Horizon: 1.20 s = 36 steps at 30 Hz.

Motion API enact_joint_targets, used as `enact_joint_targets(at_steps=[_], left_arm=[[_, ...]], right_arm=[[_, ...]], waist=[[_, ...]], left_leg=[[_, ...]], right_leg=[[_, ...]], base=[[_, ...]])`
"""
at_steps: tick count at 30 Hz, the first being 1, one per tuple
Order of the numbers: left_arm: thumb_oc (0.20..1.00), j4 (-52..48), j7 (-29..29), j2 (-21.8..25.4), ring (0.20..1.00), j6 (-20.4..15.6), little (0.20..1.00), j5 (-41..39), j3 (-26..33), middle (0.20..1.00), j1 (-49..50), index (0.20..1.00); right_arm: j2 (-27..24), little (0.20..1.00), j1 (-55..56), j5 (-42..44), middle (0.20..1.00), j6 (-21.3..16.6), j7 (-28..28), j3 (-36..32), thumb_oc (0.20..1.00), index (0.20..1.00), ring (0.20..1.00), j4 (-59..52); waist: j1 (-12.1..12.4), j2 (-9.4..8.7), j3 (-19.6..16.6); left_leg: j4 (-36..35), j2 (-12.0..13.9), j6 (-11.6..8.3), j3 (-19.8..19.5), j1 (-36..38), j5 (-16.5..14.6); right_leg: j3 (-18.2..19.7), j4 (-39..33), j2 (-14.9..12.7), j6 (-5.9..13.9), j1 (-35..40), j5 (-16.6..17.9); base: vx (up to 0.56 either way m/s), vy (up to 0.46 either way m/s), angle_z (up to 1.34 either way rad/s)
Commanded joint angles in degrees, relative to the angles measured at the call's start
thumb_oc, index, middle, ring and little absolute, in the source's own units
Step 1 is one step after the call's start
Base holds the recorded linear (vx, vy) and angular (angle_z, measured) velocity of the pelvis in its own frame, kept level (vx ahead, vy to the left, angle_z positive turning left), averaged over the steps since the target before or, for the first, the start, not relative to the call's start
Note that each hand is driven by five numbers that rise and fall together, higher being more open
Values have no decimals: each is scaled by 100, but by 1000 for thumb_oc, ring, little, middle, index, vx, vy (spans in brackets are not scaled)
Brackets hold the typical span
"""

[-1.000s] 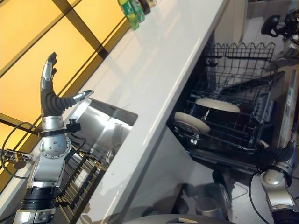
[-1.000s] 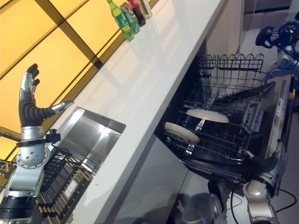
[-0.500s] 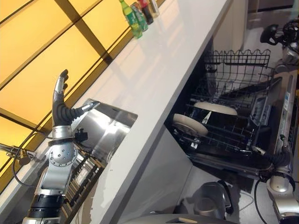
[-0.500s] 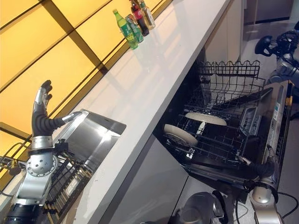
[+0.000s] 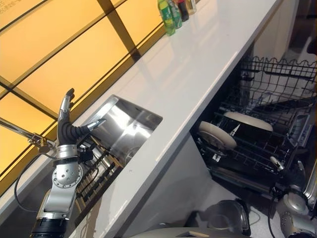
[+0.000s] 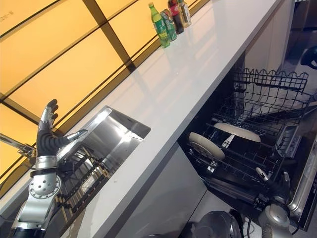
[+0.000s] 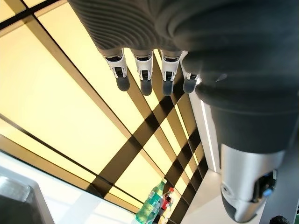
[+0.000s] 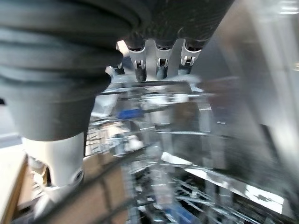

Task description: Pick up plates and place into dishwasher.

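Two plates point(image 5: 217, 135) point(image 5: 247, 120) stood on edge in the dishwasher's point(image 5: 302, 130) lower rack point(image 5: 257, 144), pulled out below the white counter point(image 5: 198, 69). L hand point(image 5: 67, 126) was raised over the drying rack point(image 5: 96, 171) in the sink point(image 5: 126, 126), fingers straight, thumb out, holding nothing. R hand point(image 6: 277, 186) was at the rack's front edge w/ fingers relaxed, empty; bottles point(image 5: 173, 11) stood at the counter's far end.

The left hand point(image 5: 66, 130) was raised upright, fingers straight, thumb spread. The right hand point(image 6: 277, 185) reached low, fingers extended.
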Motion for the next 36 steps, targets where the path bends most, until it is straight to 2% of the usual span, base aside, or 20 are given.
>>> enact_joint_targets(at_steps=[1, 8, 12, 18, 26, 36], left_arm=[[1000, -377, 180, 121, 1000, -125, 1000, -115, -32, 1000, -7, 1000], [1000, -457, 198, -15, 1000, -76, 1000, -133, -188, 1000, 172, 1000], [1000, -451, 268, -77, 1000, -60, 1000, -150, -254, 1000, 269, 1000], [1000, -416, 343, -62, 1000, -22, 1000, -157, -246, 1000, 399, 1000], [1000, -350, 229, -14, 1000, 6, 1000, -180, -139, 1000, 485, 1000], [1000, -367, -81, 80, 1000, -153, 1000, -256, 64, 1000, 628, 1000]], right_arm=[[-86, 1000, -316, 70, 1000, -427, 437, 106, 1000, 1000, 1000, -46], [-207, 1000, -430, -213, 1000, -759, 1221, 421, 1000, 1000, 1000, -223], [-228, 1000, -490, -446, 1000, -802, 1318, 601, 1000, 1000, 1000, -583], [-175, 1000, -727, -716, 1000, -570, 1174, 722, 1000, 1000, 1000, -1179], [-119, 1000, -1109, -907, 1000, -79, 1105, 738, 1000, 1000, 1000, -1590], [-30, 1000, -1491, -1028, 1000, 19, 1019, 876, 1000, 1000, 1000, -1529]], waist=[[41, -62, -128], [172, -55, -47], [244, -74, -13], [474, -138, -24], [862, -269, -17], [1324, -439, 45]], left_leg=[[1363, -17, 35, -48, -895, -563], [1576, -142, 87, -63, -1021, -657], [1677, -177, 118, -65, -1110, -693], [1815, -186, 139, -144, -1276, -718], [2155, -162, 113, -244, -1507, -789], [2518, -80, 45, -353, -1819, -820]], right_leg=[[194, -243, -681, 174, 586, 22], [178, -144, -889, 148, 546, 110], [147, -102, -965, 126, 535, 124], [-65, -10, -1064, 38, 508, 140], [-447, 230, -1214, -75, 554, 152], [-849, 307, -1317, -90, 668, 233]], base=[[58, 114, 0], [110, 127, -2], [80, 158, 5], [30, 129, 17], [9, 78, 27], [-20, 23, 27]])
